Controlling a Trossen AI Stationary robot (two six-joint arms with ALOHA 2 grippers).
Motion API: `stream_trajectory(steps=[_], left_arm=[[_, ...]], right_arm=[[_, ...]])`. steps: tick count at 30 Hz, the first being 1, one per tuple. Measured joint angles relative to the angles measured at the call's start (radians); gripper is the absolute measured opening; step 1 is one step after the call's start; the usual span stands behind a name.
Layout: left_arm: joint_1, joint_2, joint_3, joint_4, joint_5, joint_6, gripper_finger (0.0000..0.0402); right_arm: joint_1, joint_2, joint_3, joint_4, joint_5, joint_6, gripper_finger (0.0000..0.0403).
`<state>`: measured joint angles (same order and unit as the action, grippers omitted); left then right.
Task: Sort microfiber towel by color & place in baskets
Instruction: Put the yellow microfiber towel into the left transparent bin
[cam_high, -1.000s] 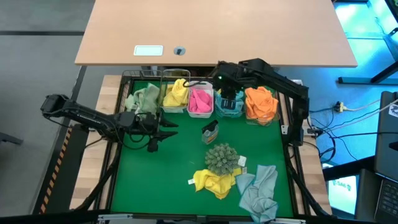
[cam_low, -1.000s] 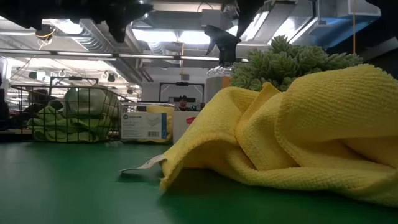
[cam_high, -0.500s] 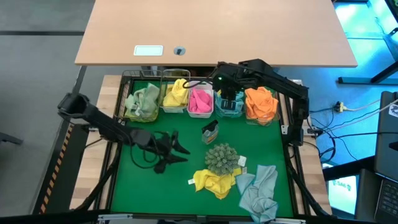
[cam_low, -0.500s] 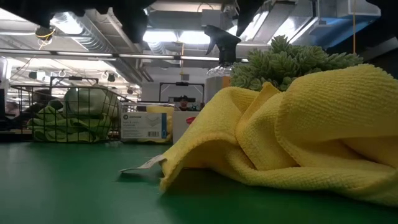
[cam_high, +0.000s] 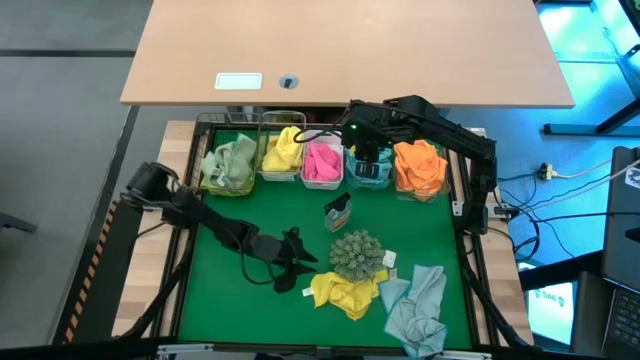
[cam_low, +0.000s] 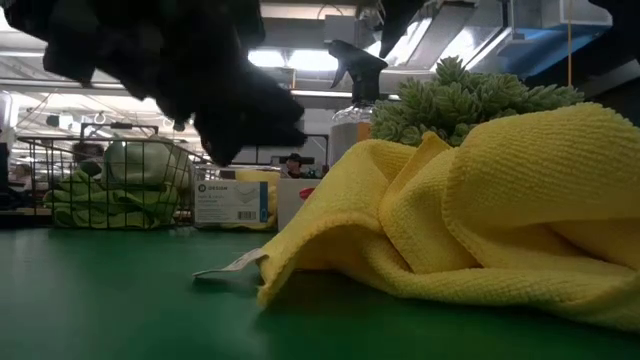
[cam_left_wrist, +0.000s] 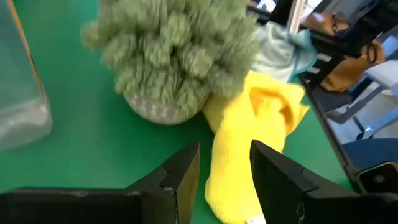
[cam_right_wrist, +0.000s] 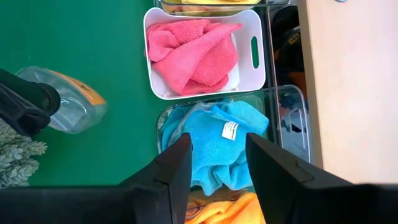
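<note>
Left gripper (cam_high: 300, 268) jaws parted, empty; yellow towel (cam_high: 345, 293) lies just ahead toward bench front edge, nearer than right gripper (cam_high: 370, 170), open over baskets (cam_high: 322, 181).

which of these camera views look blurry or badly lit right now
Left wrist view: the spiky plant ball is smeared with blur, though the yellow towel reads clearly. Low view: the left arm is a dark backlit silhouette against bright ceiling lights. High view and right wrist view: evenly lit and sharp.
</note>
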<state>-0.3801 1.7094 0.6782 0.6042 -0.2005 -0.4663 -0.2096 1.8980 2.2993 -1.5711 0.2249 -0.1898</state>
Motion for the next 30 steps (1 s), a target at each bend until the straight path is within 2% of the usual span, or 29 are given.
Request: stream_trajectory(steps=[10, 19, 30], left_arm=[[0.000, 0.149, 0.081, 0.000, 0.013, -0.023, 0.0137], [0.000, 0.170, 0.120, -0.006, 0.063, -0.057, 0.0140], [0.000, 0.170, 0.120, -0.024, 0.068, -0.081, 0.0202]], right_arm=[[0.000, 0.000, 0.000, 0.000, 0.000, 0.000, 0.0150], [0.000, 0.000, 0.000, 0.000, -0.001, 0.000, 0.0150], [0.000, 0.001, -0.001, 0.000, -0.002, 0.000, 0.0150]])
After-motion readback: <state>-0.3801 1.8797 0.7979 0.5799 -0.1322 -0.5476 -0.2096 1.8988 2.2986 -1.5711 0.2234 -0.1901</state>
